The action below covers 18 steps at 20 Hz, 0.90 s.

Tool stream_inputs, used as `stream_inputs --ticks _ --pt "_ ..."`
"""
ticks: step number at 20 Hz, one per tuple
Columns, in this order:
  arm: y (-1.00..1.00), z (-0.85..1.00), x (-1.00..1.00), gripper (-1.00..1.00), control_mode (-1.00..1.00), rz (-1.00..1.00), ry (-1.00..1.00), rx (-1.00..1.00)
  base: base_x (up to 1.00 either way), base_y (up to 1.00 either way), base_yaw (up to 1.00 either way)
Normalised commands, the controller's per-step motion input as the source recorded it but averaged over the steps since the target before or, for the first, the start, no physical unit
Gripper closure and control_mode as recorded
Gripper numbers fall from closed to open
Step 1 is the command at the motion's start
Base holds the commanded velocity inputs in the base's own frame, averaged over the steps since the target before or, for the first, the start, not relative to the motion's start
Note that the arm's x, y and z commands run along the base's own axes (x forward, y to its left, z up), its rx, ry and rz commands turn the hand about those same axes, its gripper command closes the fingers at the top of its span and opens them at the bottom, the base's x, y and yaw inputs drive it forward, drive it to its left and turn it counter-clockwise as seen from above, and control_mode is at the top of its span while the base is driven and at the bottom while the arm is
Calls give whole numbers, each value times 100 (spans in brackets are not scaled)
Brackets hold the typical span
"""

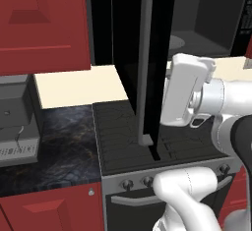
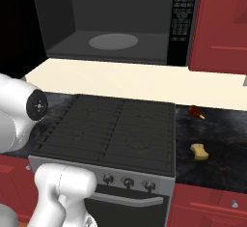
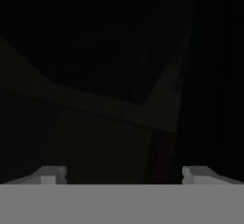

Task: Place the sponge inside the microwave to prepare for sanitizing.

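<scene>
- Yellow sponge [image 2: 199, 152] lies on the dark marbled worktop [image 2: 217, 139] to the right of the stove [image 2: 111, 134], near the front edge, well apart from the arm.
- A small brown and orange item [image 2: 195, 111] sits nearer the back of the same worktop, close to the stove's right rear corner.
- The microwave [image 2: 120, 21] stands open above the stove; its grey cavity and round turntable [image 2: 114, 41] are bare.
- Its black door [image 1: 142, 53] is swung out over the stove, edge-on in the left base view, with the grey bar handle [image 1: 144, 68] running down it.
- The hand [image 3: 123, 174] sits just beside the door; its two fingertips [image 3: 53, 174] stand wide apart with nothing between them, facing a dark surface.
- The arm's white wrist [image 1: 187, 90] is beside the door, over the stove.
- A grey boxy appliance [image 1: 17, 119] stands at the left end of the worktop.
- Red cabinets [image 1: 42, 21] flank the microwave.
</scene>
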Motion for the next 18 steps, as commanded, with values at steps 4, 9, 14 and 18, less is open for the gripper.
stream_inputs --ticks 4,9,14,18 --pt "49 -15 22 -100 -100 -7 0 -3 0 0 0" --pt "-13 -5 26 -100 -100 -2 0 -5 0 0 0" --pt "-54 -2 9 -100 -100 0 0 -6 0 0 0" --pt "-63 0 2 -100 -100 0 0 -9 0 0 0"
